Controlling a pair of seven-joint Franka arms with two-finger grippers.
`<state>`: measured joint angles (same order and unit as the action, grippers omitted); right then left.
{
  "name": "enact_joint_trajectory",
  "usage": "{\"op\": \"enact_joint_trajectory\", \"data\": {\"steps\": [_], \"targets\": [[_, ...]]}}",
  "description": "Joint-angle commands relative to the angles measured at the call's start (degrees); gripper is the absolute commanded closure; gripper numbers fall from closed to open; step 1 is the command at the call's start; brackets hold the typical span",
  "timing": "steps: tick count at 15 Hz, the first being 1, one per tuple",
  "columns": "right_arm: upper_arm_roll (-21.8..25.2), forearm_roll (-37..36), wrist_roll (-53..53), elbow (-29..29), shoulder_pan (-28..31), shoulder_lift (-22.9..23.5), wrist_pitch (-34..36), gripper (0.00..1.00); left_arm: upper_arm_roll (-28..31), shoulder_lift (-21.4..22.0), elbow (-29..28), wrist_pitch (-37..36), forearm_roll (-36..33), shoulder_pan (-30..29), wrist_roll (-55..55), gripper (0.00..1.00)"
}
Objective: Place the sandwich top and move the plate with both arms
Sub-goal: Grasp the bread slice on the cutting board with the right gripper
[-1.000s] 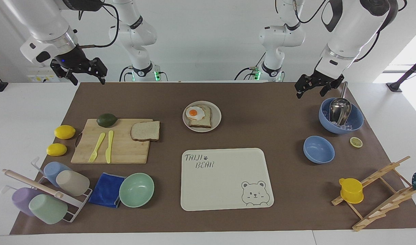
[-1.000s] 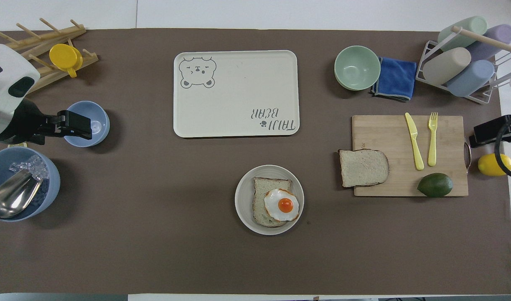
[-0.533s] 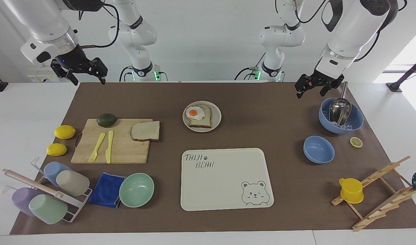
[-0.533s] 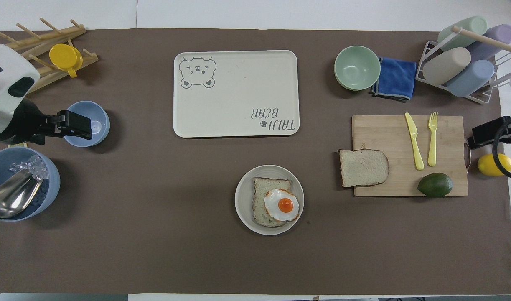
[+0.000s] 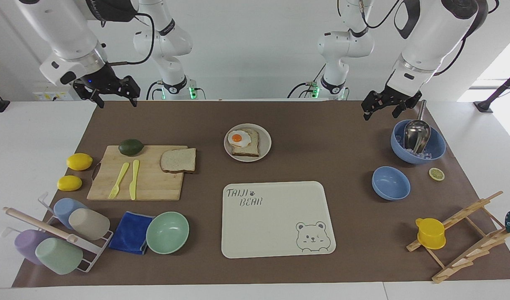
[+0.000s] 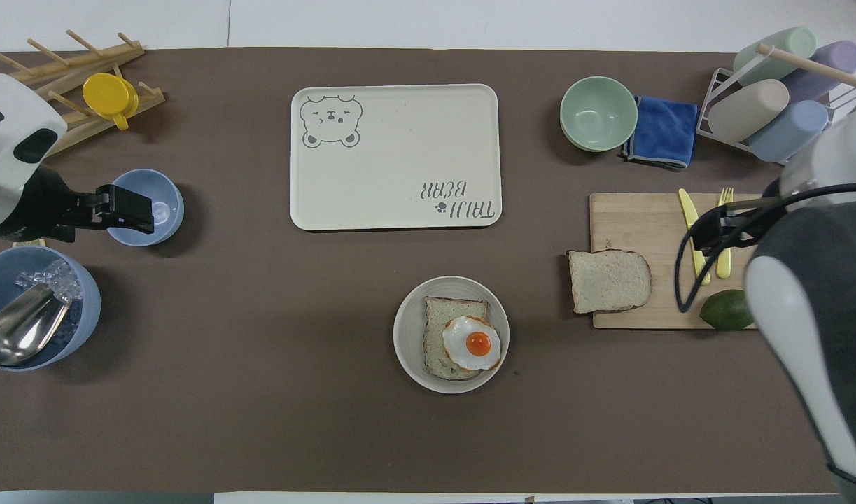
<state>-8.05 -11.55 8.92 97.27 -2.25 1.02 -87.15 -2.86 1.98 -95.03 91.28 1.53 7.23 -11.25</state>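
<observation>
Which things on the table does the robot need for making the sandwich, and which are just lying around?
Needed:
- plain brown bread slice on the wooden cutting board
- small round beige plate holding egg-topped bread
- right gripper and left gripper, both raised with jaws open

Lying about:
- cream bear-print tray
- mint green bowl
- green avocado
- yellow plastic knife

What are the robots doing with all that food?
They're about to finish a sandwich. One bread slice with a fried egg sits on the plate. The sandwich top lies on the cutting board, untouched. The right gripper is up in the air, open and holding nothing, at the right arm's end of the table. The left gripper waits, open, beside the blue bowl with the scoop.
</observation>
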Motion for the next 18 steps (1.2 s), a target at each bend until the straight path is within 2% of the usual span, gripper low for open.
{"op": "enact_joint_trajectory", "data": {"steps": [1,5,8,12,15,18], "targets": [[-5.55,-6.71,6.88,3.63,-0.21,3.28,-2.32,0.0,-0.3,1.36,-1.39,0.66,0.85,-0.64,0.44,0.0],[-15.13,-16.03,21.36,6.88,0.58,8.63,-4.25,0.0,-0.3,1.36,-1.39,0.66,0.76,-0.55,0.62,0.0],[-19.0,-18.23,37.26,7.14,-0.21,14.6,-4.08,0.0,-0.3,1.36,-1.48,0.57,0.76,-0.64,0.7,0.0],[-20.34,-19.38,48.63,7.67,-0.91,21.12,-7.06,0.0,-0.21,1.36,-1.39,0.66,0.76,-0.73,0.44,0.0],[-20.6,-21.93,52.86,13.89,-0.65,21.4,-13.11,0.0,-0.21,1.36,-1.48,0.66,0.76,-0.73,0.35,0.0],[-20.6,-24.99,52.87,16.53,0.14,20.52,-12.78,0.0,-0.21,1.36,-1.48,0.66,0.85,-0.73,0.35,0.0]]}}
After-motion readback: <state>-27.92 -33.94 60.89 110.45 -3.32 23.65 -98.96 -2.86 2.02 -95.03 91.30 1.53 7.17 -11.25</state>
